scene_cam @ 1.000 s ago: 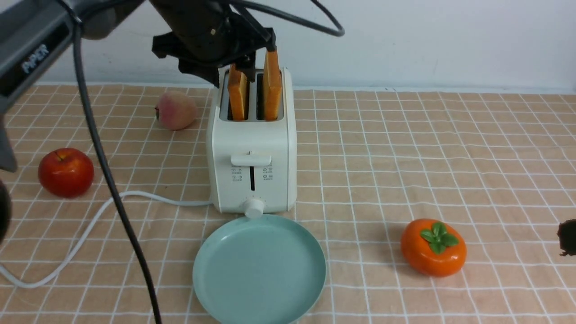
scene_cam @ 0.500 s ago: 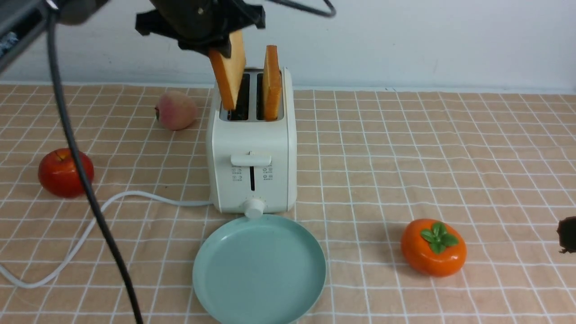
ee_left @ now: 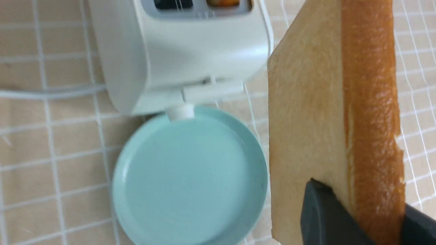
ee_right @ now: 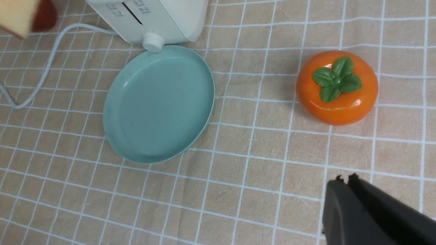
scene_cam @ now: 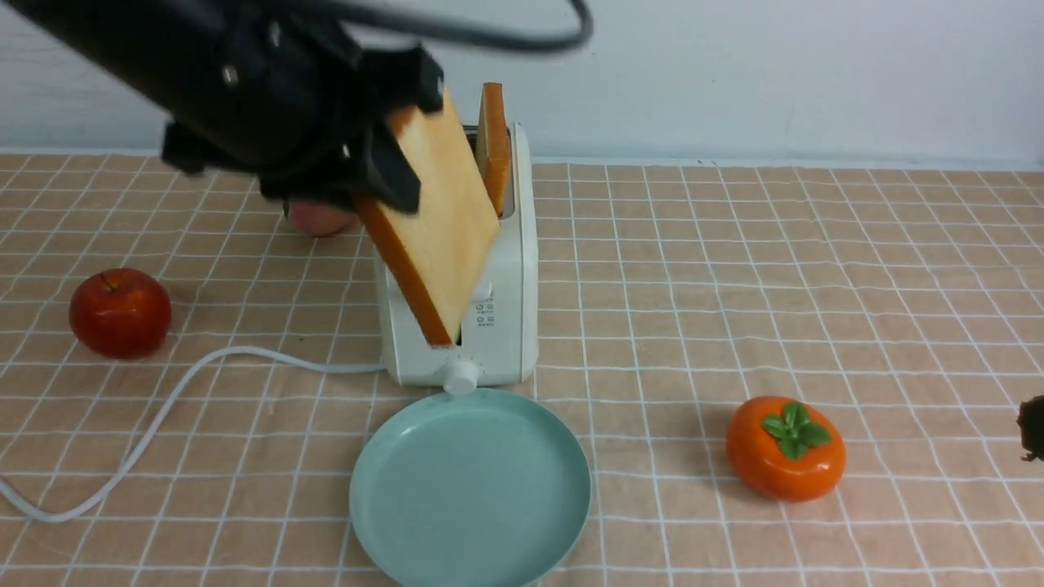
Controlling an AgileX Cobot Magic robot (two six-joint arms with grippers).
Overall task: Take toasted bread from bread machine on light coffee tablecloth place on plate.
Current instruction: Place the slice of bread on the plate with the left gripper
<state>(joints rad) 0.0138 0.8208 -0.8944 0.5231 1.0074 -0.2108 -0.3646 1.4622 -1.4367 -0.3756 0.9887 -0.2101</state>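
**Slice one out of the toaster, plate not yet reached**

Obs. Left hand (scene_cam: pixel 400 134) is clamped on the held slice (scene_cam: pixel 440 220), gripping it at one crust edge. The left wrist view shows a dark finger (ee_left: pixel 323 217) on the pale broad face and another behind the crust. The held slice is in the air, fully out of its slot, on the robot's side of the toaster (scene_cam: pixel 510 326). It hangs on a slant: gripped end high and toward the robot's left, free corner low, in line with the toaster's front face just above the knob. Its broad pale face is turned toward the front camera.

Second slice (scene_cam: pixel 493 139) stands upright in the right slot. Plate (scene_cam: pixel 469 489) is bare, on the cloth (scene_cam: pixel 734 269) over the counter, far rim just beside the toaster's knob.

Right hand (ee_right: pixel 345 178) is closed on nothing, raised at the robot's right, beyond the persimmon (scene_cam: pixel 785 447) and well apart from the plate. Apple (scene_cam: pixel 120 312) and peach (scene_cam: pixel 314 218) sit off to the left.

Key relation. The plate lies below the held slice and nearer the robot, and the free corner points down toward it. The left arm is the nearer one and carries the load.

Judgement. Step in hand: carry to plate. The next move likely needs a short travel toward the robot and down, plus a roll to lay the broad face flat. Risk: the free corner catching the toaster's front or lever during descent.
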